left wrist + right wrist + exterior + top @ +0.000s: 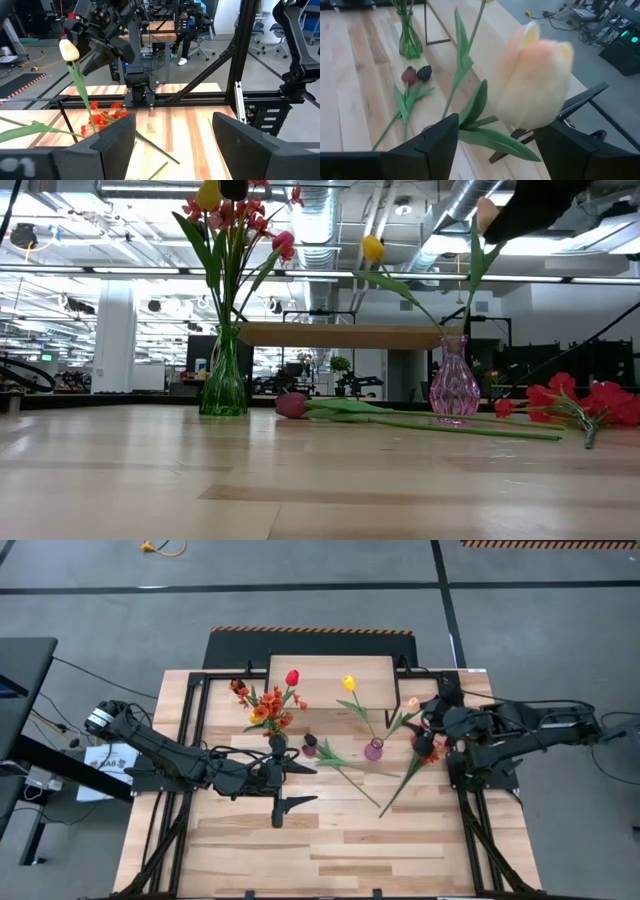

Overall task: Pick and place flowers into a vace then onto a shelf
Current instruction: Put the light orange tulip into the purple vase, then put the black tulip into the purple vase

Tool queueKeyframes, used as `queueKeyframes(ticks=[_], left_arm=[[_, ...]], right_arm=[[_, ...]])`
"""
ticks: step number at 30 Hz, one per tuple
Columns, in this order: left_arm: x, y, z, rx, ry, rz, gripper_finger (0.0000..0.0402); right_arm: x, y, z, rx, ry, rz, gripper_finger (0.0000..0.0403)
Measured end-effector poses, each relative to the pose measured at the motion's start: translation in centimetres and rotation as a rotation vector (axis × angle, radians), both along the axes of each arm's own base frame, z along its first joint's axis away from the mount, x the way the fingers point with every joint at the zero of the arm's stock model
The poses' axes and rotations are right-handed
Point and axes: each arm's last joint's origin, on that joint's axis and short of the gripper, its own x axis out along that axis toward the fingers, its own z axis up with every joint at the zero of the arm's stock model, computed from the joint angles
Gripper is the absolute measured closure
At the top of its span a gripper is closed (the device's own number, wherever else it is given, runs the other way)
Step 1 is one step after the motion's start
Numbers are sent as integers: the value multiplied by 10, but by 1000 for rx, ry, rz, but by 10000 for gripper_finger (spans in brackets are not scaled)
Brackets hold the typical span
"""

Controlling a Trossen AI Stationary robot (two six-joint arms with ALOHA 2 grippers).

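A cream tulip [412, 703] stands with a yellow tulip [349, 683] in a pink glass vase [373, 750]. My right gripper [495, 145] is open around the cream tulip [532, 80], just under its head, high above the table. My left gripper [298, 787] is open and empty, high over the table beside a green vase [277, 745] that holds a red tulip and red-orange sprays. A maroon tulip [409, 75] and a black tulip [424, 73] lie on the table between the vases. The shelf [330, 675] stands behind both vases.
A red-orange spray [425, 750] lies on the table right of the pink vase, under my right arm; it also shows in the low view [590, 400]. Black frame rails [190, 720] run along the table's left and right sides. The near half of the table [330, 850] holds nothing.
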Motion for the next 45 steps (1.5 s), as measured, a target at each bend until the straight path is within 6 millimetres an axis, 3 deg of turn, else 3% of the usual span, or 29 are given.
queueKeyframes(ticks=[9, 20, 28, 35, 45], left_arm=[[-1, 1, -1, 8, 16, -1, 147], [-34, 0, 28, -22, -62, -58, 147], [-46, -4, 33, -21, -59, -91, 147], [-61, -6, 40, -29, -61, -127, 147], [-103, -3, 63, -78, -126, -213, 147]], right_arm=[[-14, -1, 17, 44, 50, 0, 158], [-32, 0, 11, 225, 190, -47, 159], [-20, 5, 4, 376, 241, -50, 159], [1, 19, -17, 435, 325, -12, 159], [25, 64, -60, 522, 364, -6, 159]])
